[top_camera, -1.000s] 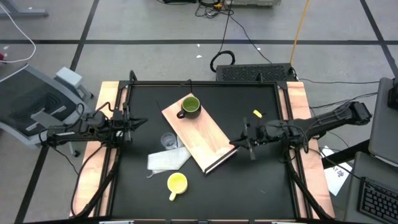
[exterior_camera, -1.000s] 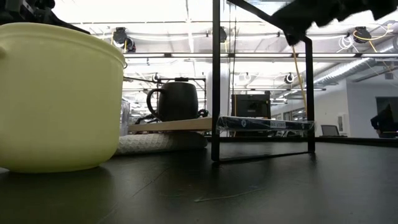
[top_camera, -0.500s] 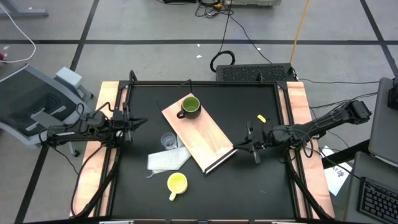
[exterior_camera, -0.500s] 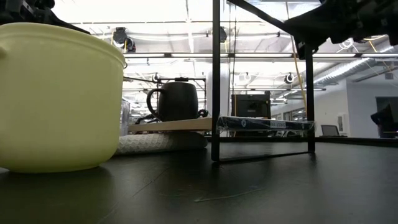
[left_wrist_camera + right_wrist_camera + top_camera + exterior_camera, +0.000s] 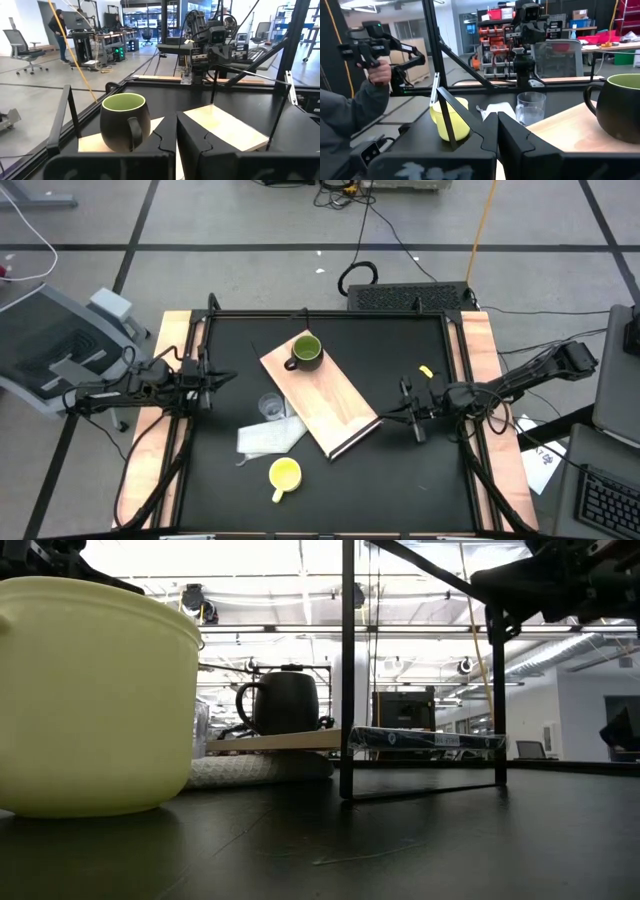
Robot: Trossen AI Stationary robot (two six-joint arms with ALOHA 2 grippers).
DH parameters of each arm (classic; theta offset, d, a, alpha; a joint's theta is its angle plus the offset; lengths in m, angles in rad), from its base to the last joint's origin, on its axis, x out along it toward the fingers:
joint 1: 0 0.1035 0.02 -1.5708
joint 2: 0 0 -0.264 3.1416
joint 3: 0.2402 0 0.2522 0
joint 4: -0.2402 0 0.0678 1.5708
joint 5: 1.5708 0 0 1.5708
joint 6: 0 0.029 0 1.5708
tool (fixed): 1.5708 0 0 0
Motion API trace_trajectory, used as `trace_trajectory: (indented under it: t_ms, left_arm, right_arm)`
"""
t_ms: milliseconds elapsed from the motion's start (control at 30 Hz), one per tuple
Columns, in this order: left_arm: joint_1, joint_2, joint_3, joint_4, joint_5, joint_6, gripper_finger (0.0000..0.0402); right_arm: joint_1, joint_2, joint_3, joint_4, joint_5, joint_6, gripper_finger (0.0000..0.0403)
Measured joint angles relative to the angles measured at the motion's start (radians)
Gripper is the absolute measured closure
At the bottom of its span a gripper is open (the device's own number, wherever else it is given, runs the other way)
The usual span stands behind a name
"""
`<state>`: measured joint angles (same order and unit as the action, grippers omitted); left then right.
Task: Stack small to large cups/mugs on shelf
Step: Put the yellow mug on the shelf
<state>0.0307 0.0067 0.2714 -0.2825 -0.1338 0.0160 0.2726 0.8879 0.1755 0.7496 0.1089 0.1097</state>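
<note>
The dark olive-green mug (image 5: pixel 305 351) stands upright on the far end of the light-wood shelf board (image 5: pixel 330 402), which lies slantwise mid-table. The clear plastic cup (image 5: pixel 270 407) stands on the table beside the board's left edge. The yellow mug (image 5: pixel 285 474) stands near the front edge, and fills the left of the low view (image 5: pixel 95 695). My left gripper (image 5: pixel 208 377) is shut and empty at the table's left edge. My right gripper (image 5: pixel 405 412) is shut and empty, right of the board's dark-edged end.
A white cloth-like sheet (image 5: pixel 268 438) lies between the clear cup and the yellow mug. A small yellow spot shows on my right arm. A black frame with upright posts (image 5: pixel 347 670) borders the table. A person's sleeve and hand (image 5: pixel 355 95) show beyond the table.
My right gripper has drawn back from the board's dark-edged end toward the table's right edge. The mugs, the cup and the board have stayed where they were.
</note>
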Motion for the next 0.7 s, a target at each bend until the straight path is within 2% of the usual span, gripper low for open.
trace_trajectory:
  t_ms: [167,367,567,700]
  left_arm:
    - [0.000,0.000,0.000,0.001,0.000,0.003,0.0398]
    - [0.000,0.000,0.000,0.000,0.001,0.002,0.0389]
    - [0.000,0.000,0.000,-0.001,0.003,0.000,0.0396]
    - [0.000,0.000,0.000,-0.001,0.003,0.000,0.0393]
  right_arm:
    - [0.000,0.000,-0.012,0.014,-0.001,0.005,0.0403]
    - [0.003,0.001,-0.013,0.010,-0.002,-0.021,0.0403]
    - [0.042,0.001,-0.014,0.010,-0.001,-0.057,0.0403]
    - [0.064,0.011,-0.025,-0.050,0.000,-0.069,0.0403]
